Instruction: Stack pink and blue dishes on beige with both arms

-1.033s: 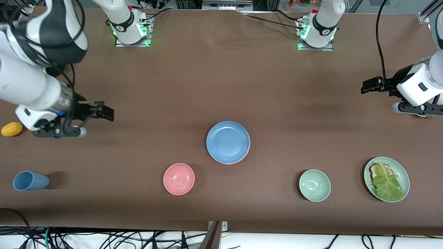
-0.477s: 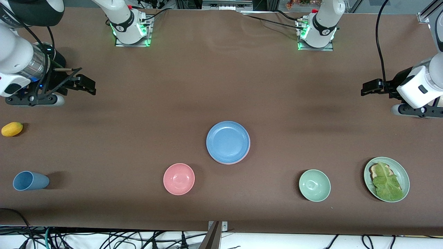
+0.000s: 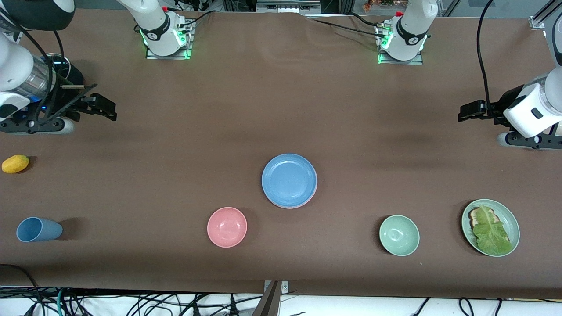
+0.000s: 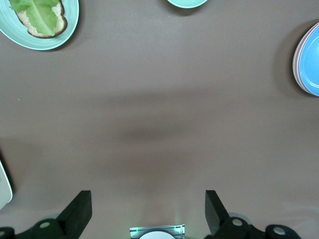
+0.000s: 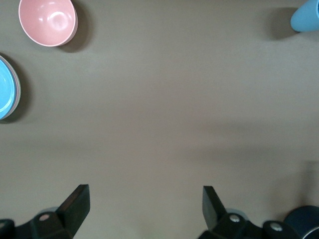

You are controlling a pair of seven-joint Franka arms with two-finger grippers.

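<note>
We find the blue plate lying at the middle of the table, with the rim of the pink plate showing directly beneath it. The beige plate lies under the other two, with its rim showing below the pink one.

The right gripper hangs over bare table at the right arm's end, fingers spread apart and holding nothing. The left gripper hangs over bare table at the left arm's end, likewise spread and empty.

Nearer the front camera than the stack stand a pink bowl and a green bowl. We also note a blue cup lying on its side.
</note>
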